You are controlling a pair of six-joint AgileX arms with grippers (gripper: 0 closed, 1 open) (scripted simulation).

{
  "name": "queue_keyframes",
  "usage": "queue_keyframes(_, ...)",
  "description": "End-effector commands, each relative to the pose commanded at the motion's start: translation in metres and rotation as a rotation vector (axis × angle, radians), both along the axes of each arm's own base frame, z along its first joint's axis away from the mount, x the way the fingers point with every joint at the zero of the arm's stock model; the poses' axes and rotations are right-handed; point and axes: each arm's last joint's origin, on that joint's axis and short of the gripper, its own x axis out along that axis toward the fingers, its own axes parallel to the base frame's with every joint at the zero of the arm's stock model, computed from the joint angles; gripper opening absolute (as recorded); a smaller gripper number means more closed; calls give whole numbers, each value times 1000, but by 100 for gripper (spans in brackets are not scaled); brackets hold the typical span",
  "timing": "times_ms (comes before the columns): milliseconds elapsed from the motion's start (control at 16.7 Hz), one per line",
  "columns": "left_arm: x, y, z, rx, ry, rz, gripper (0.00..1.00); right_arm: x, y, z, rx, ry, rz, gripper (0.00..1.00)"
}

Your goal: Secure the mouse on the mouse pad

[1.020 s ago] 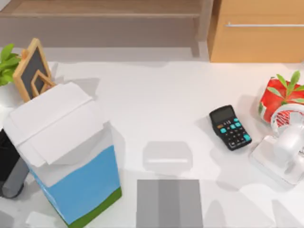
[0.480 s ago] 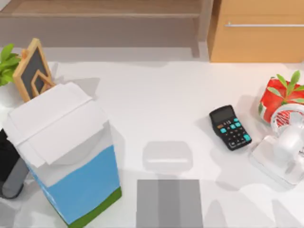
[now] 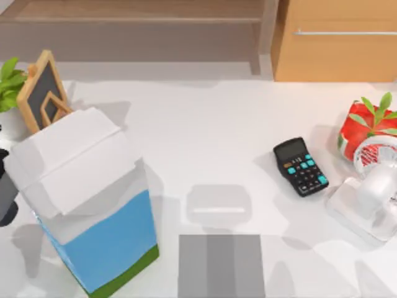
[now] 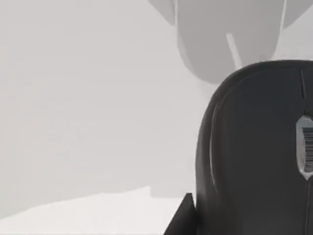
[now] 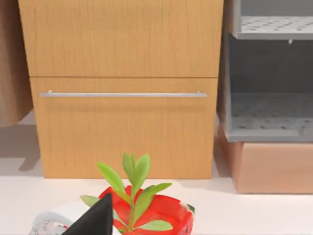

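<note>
The mouse point(image 4: 254, 156), dark grey-black with a lighter mark on top, looms close in the left wrist view, above the white table and a soft shadow. One dark fingertip point(image 4: 182, 221) of my left gripper lies against its side, and the gripper is shut on the mouse. In the top view my left arm point(image 3: 5, 198) pokes out at the far left edge, behind the tall carton point(image 3: 87, 198), which hides the mouse there. The mouse pad point(image 3: 221, 266), grey with three vertical bands, lies flat at the front middle. A dark fingertip point(image 5: 95, 220) of my right gripper shows in the right wrist view.
A black calculator point(image 3: 301, 166) with teal keys lies right of centre. A white fan point(image 3: 372, 192) and a red potted plant point(image 3: 366, 127) stand at the right edge. A framed chalkboard point(image 3: 42, 90) and green plant point(image 3: 9, 77) sit back left. Wooden drawers point(image 3: 335, 40) rise behind.
My left arm has shifted toward the back of the table along the left edge, leaving less of it visible beside the carton. Nothing else has moved.
</note>
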Motion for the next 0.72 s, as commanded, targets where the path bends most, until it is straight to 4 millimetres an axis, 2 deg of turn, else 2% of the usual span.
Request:
queue_keyframes(240,-10,-4,29,10,22,6,0,0,0,0,0,0,0,100)
queue_keyframes(720,-10,-7,31,19,41,10,0,0,0,0,0,0,0,100)
